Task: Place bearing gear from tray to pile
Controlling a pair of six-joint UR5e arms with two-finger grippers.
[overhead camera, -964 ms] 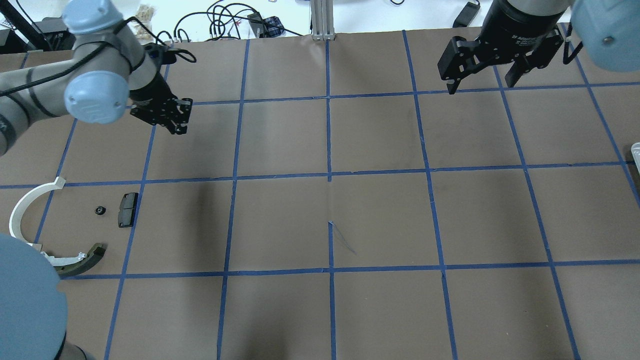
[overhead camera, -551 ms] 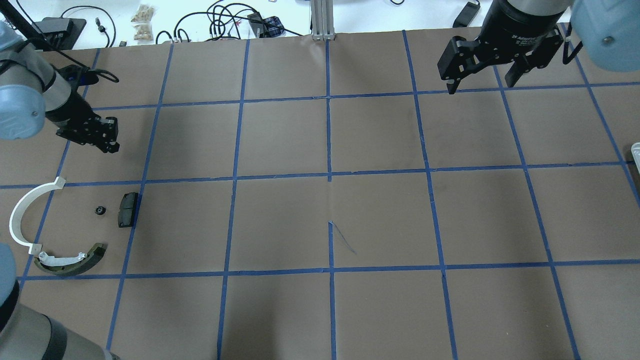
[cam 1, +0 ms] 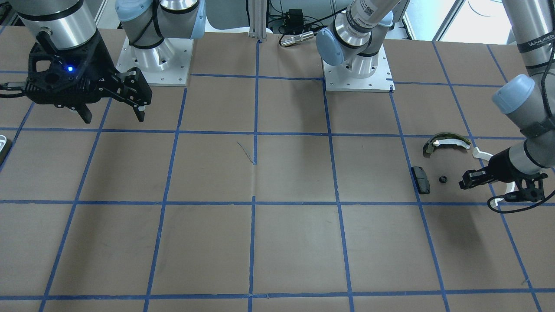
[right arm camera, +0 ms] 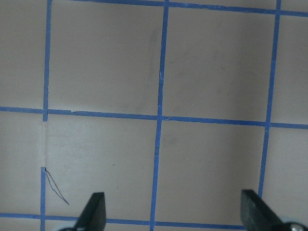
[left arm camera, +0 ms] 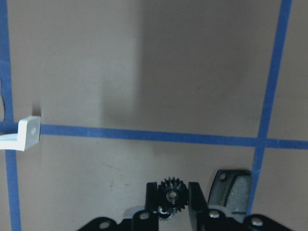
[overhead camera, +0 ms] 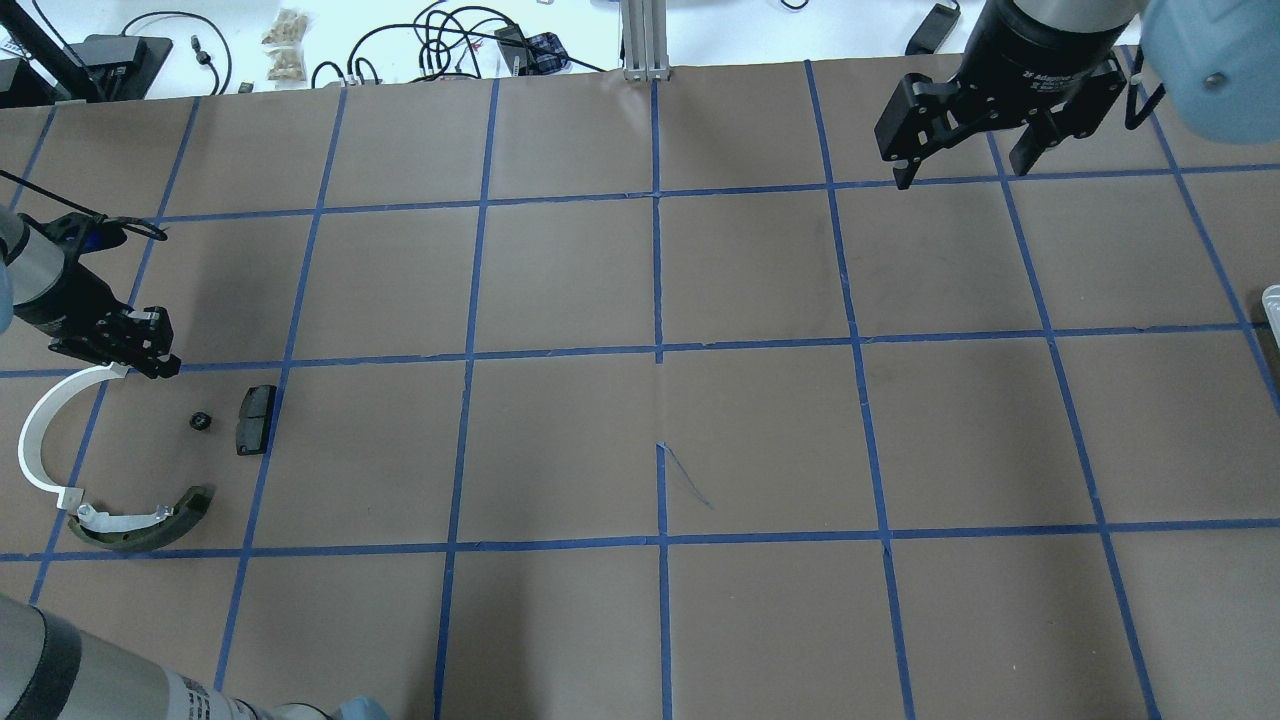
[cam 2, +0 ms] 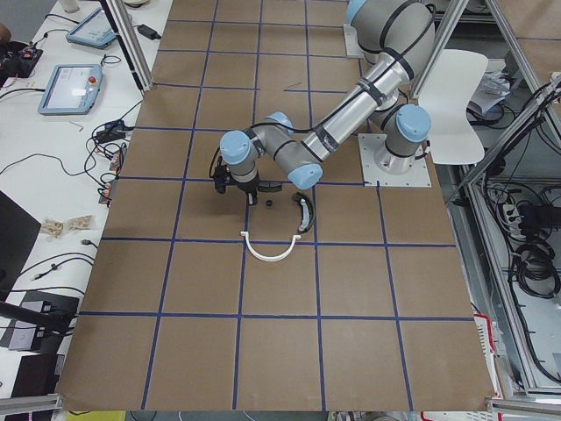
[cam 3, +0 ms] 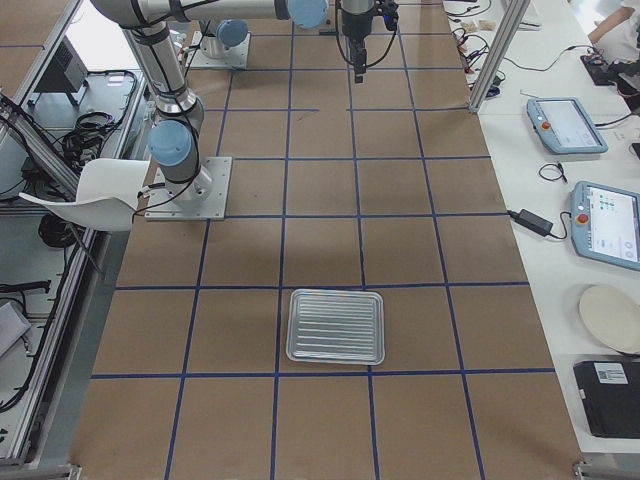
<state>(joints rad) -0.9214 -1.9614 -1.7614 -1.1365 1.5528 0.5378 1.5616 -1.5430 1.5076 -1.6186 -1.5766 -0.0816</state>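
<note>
Bearing gear (overhead camera: 200, 421) is lying flat on the table (overhead camera: 760, 430) in the pile at my left end. It's sitting between the white half-ring strip (overhead camera: 24, 440) and the black pad (overhead camera: 255, 420), just beside the pad and not touching it. The olive-and-white shoe (overhead camera: 165, 525) is lying nearer the robot, by the strip's lower end.

Left tool (overhead camera: 158, 362) is hovering off the table over the strip's upper end, tilted, tips aimed toward the gear and apart from it in the overhead and front cams. Its fingers (left arm camera: 152, 204) are sitting close together w/ a narrow gap. Left wrist cam is showing a toothed gear (left arm camera: 172, 195) right in that gap. It's a second gear clamped there, not the one on the table, so I'm calling the grip state holding.

Right tool (overhead camera: 962, 172) is hanging over the far right of the table w/ fingers spread wide, well apart from the pile.

Metal tray (cam 3: 335, 327) is sitting at the table's right end, ribbed floor showing.
</note>
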